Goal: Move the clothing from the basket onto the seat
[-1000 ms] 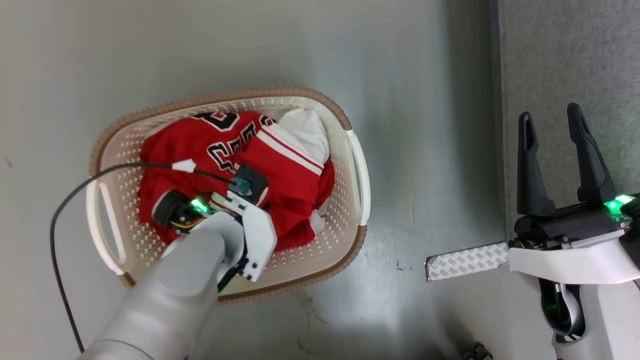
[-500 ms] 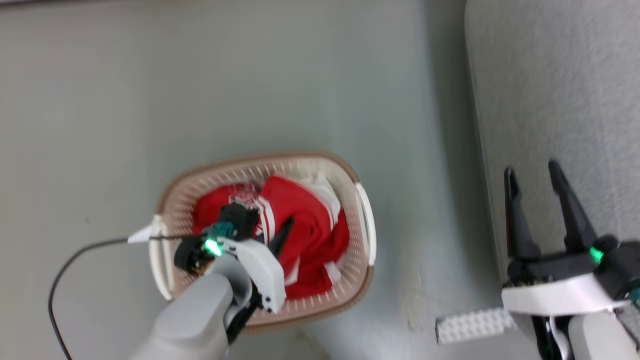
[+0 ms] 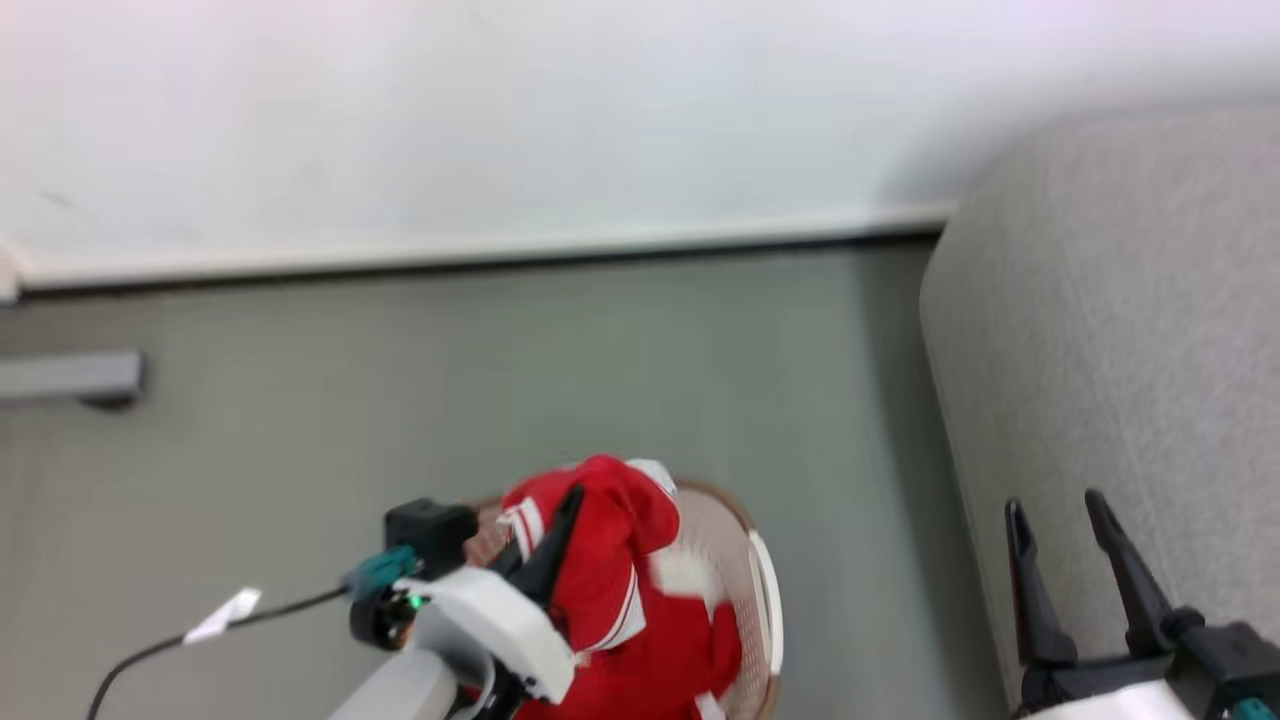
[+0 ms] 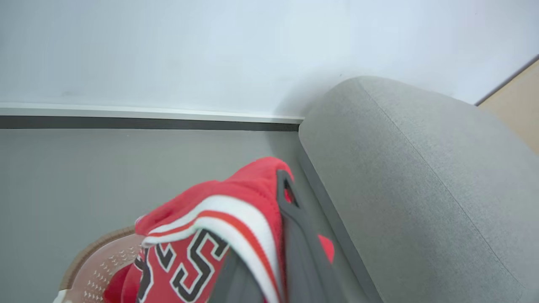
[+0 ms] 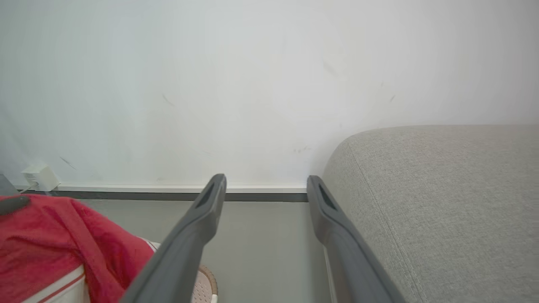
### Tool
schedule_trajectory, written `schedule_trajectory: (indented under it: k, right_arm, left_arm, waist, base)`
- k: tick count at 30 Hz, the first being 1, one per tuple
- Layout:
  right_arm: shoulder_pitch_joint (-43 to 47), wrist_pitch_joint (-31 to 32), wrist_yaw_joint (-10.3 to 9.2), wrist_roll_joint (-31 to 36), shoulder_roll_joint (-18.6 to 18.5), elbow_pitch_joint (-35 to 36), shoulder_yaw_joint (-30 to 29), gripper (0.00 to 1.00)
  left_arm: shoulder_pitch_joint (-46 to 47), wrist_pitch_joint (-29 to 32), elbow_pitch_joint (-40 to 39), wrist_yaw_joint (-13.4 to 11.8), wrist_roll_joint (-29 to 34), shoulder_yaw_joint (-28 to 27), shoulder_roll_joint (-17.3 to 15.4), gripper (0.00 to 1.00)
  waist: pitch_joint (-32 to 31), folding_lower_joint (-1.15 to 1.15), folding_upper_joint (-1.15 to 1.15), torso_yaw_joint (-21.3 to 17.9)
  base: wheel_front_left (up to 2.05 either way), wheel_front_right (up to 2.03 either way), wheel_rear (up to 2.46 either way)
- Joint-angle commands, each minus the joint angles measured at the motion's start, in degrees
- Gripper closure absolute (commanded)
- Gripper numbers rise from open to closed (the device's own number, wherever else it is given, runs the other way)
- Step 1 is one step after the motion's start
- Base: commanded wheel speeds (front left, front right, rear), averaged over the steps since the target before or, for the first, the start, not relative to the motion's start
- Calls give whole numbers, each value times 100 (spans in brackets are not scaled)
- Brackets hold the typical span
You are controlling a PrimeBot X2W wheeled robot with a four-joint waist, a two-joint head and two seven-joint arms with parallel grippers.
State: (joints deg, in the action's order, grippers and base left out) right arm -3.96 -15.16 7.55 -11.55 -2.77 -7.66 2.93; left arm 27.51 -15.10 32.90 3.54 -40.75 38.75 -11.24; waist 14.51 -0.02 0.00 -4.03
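left gripper (image 3: 572, 505) — is clamping clothing (image 3: 610, 560) lower centre, holding it above basket (image 3: 766, 600), likely for carrying | right gripper (image 3: 1055, 500) — is gaping empty lower right, by seat (image 3: 1120, 330)

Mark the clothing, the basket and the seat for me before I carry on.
clothing (image 4: 244, 185): left wrist view, red fold above the white stripe.
basket (image 3: 772, 610): head view, white side handle.
seat (image 3: 1120, 330): head view, grey fabric of the rounded end.
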Motion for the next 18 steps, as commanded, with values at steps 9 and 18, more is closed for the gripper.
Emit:
schedule_trajectory:
  k: [9,18]
  right_arm:
    - [477,0,-12,41,-21,-44,-68,0]
    - [753,0,-12,-12,-22,-75,-28,0]
  left_arm:
    - [-987,-5,-1469,-578,87,-467,-403,100]
    - [-1487,79,-2578,-1024,149,-633,-702,100]
  waist:
    - [-1005,2,0,86]
    - [-1364,2,0,36]
  base:
    - [0,0,0]
    - [0,0,0]
